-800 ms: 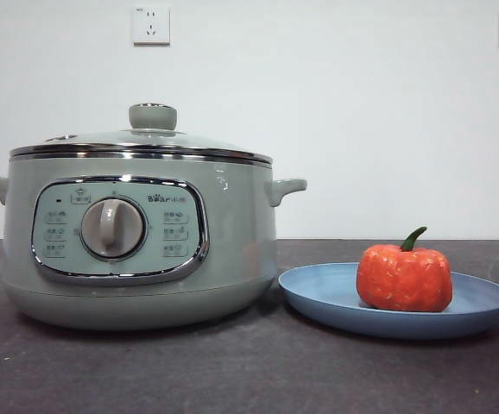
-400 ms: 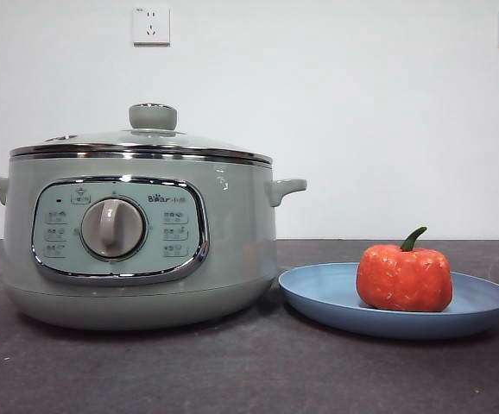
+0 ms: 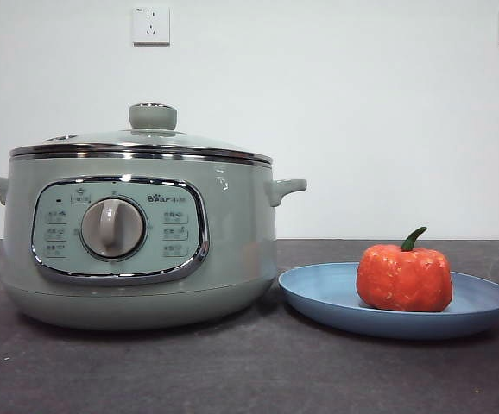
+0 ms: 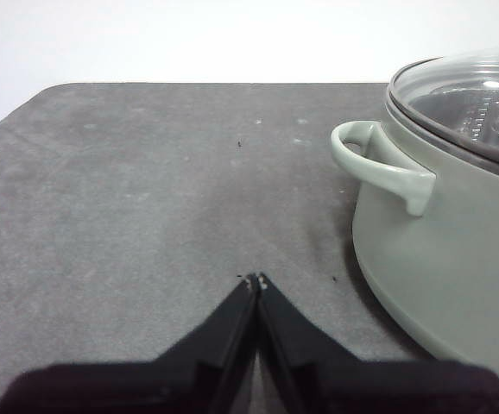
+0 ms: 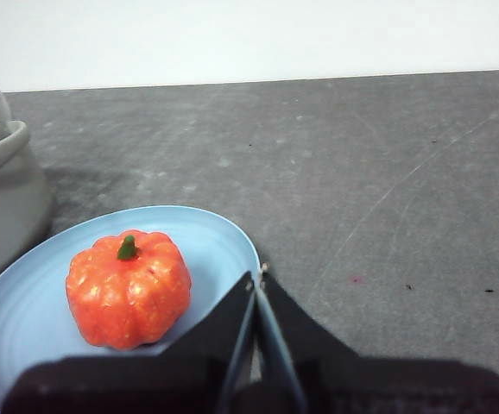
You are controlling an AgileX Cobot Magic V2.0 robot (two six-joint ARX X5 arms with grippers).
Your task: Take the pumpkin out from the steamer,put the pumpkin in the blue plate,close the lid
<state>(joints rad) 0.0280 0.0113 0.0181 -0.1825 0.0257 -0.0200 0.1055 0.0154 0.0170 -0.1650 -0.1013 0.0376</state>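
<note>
The orange-red pumpkin (image 3: 404,277) with its green stem sits upright on the blue plate (image 3: 318,297), right of the sage-green steamer (image 3: 232,241). The glass lid (image 3: 103,142) with its pale green knob rests closed on the steamer. No arm shows in the front view. My right gripper (image 5: 258,278) is shut and empty, hovering beside the plate (image 5: 25,310), apart from the pumpkin (image 5: 129,289). My left gripper (image 4: 255,280) is shut and empty over bare table, apart from the steamer's side handle (image 4: 379,164) and the lid (image 4: 465,95).
The dark grey table (image 3: 249,371) carries the steamer on the left and the plate on the right. A white wall with two sockets (image 3: 150,26) stands behind. The table's far rounded corner (image 4: 51,90) shows in the left wrist view.
</note>
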